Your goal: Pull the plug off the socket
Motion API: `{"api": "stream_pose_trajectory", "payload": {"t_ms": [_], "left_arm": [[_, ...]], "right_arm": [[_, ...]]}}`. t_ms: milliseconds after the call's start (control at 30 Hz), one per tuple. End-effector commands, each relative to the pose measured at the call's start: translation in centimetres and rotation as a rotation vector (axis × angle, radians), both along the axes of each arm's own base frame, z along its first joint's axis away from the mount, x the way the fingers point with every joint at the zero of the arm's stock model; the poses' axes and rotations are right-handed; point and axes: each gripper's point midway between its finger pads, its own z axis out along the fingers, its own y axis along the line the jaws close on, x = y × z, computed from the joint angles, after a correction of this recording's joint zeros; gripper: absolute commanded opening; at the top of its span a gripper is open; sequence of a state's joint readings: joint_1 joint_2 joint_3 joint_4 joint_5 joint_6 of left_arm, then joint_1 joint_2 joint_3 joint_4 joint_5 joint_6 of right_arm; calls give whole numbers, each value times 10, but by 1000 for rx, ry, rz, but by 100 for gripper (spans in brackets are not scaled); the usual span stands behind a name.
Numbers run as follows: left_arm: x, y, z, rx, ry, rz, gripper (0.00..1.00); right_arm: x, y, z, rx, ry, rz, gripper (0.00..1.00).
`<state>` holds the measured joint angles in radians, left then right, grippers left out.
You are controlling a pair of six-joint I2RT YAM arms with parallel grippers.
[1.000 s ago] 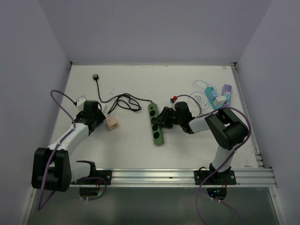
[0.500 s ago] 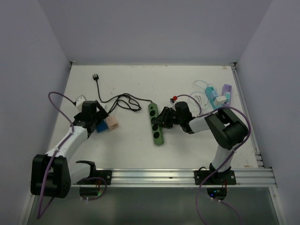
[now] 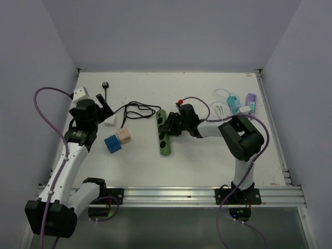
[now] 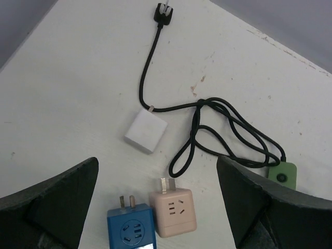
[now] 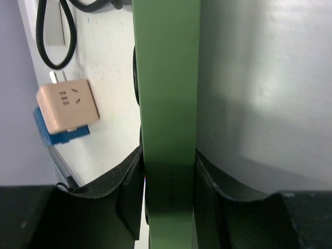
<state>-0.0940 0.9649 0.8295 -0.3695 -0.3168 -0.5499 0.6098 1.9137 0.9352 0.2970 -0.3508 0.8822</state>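
- Right jaws: narrow, clamped across the width of the green power strip (image 5: 168, 104). The right wrist view shows one jaw pressed on each long side.
- The strip's long axis runs straight away from these jaws in that view. From above it lies near-to-far on the worktop (image 3: 207, 161), slightly tilted, with the grip on its far half.
- The dark sockets visible from above look empty, so I judge the plug is already off the strip.
- Left jaws: wide apart, holding nothing, hanging above the worktop well to the left of the strip.
- Just under these jaws, between them in the left wrist view, lie the blue plug (image 4: 129, 228) and the pink plug (image 4: 174, 212). They are side by side with their prongs pointing away.
- Both plugs lie apart from the strip and between the two arms. The left arm is the nearer one if either needs moving.
- Beyond the plugs is a white cube (image 4: 146, 130).
- A black cord (image 4: 218, 119) loops past the white cube from the strip's end to a black plug (image 4: 163, 11) farthest out.
- No brand or writing can be read. Only the socket slots show on the faces of the two plugs.
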Motion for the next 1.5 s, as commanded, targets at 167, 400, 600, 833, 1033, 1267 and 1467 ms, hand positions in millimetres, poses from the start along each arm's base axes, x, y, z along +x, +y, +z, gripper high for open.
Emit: {"api": "stream_pose_trajectory", "payload": {"t_ms": [167, 400, 600, 833, 1033, 1267, 1467], "left_arm": [[-23, 18, -3, 135, -47, -8, 100], [-26, 27, 1, 148, -47, 49, 100], [-24, 24, -1, 143, -44, 33, 100], [-23, 22, -4, 140, -35, 23, 100], [-24, 21, -4, 135, -37, 18, 99], [-25, 21, -2, 135, -44, 17, 100], [-25, 19, -1, 128, -51, 10, 100]], "right_arm": [[29, 34, -66, -190, 140, -39, 0], [103, 128, -35, -27, 13, -13, 1], [135, 174, 1, 83, -96, 20, 44], [142, 151, 50, 28, -211, 64, 85], [135, 84, 86, -114, -307, 74, 96], [116, -45, 153, -395, -427, -67, 99], [86, -197, 128, -668, -319, -338, 99]]}}
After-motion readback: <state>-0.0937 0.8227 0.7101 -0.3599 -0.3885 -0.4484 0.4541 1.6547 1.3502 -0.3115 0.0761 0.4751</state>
